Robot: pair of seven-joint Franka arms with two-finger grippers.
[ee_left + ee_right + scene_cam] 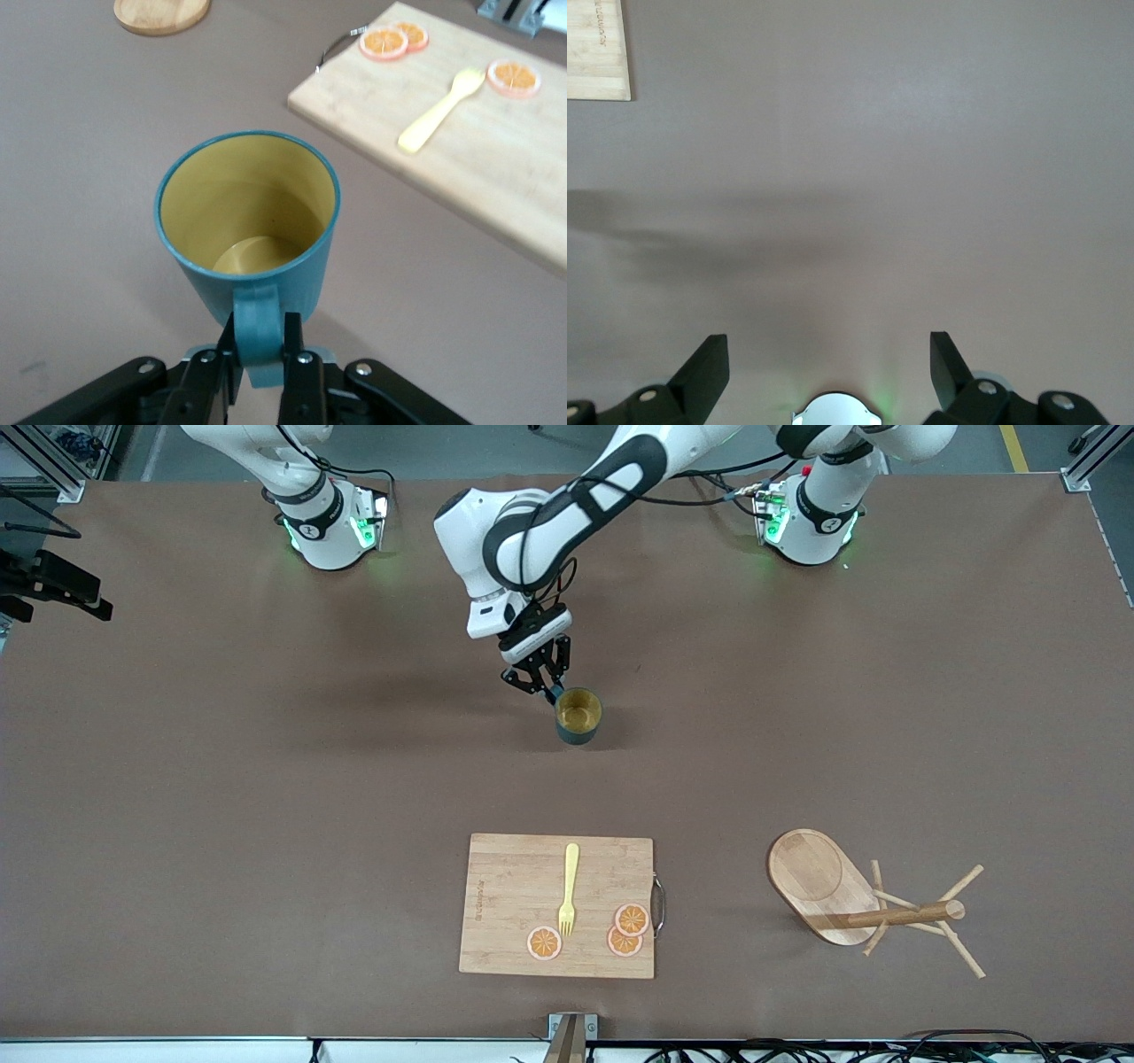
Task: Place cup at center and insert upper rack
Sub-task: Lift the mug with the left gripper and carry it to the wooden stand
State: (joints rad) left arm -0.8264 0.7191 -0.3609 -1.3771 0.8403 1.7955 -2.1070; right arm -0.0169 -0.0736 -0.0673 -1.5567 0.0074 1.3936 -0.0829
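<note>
The dark teal cup (578,715) with its yellow-ochre inside is held in the air over the middle of the table. My left gripper (542,684) is shut on its loop handle; the left wrist view shows the cup (248,221) with the fingers (301,376) pinching the handle from both sides. The wooden mug tree (846,899) stands upright toward the left arm's end, nearer the front camera, pegs splayed; its oval base (162,13) shows in the left wrist view. My right gripper (828,354) is open and empty over bare table, its fingers at the left edge of the front view.
A rectangular bamboo cutting board (505,903) lies nearer the front camera than the cup, with a yellow fork (568,887) and three orange slices (625,930) on it. Its corner (598,49) shows in the right wrist view.
</note>
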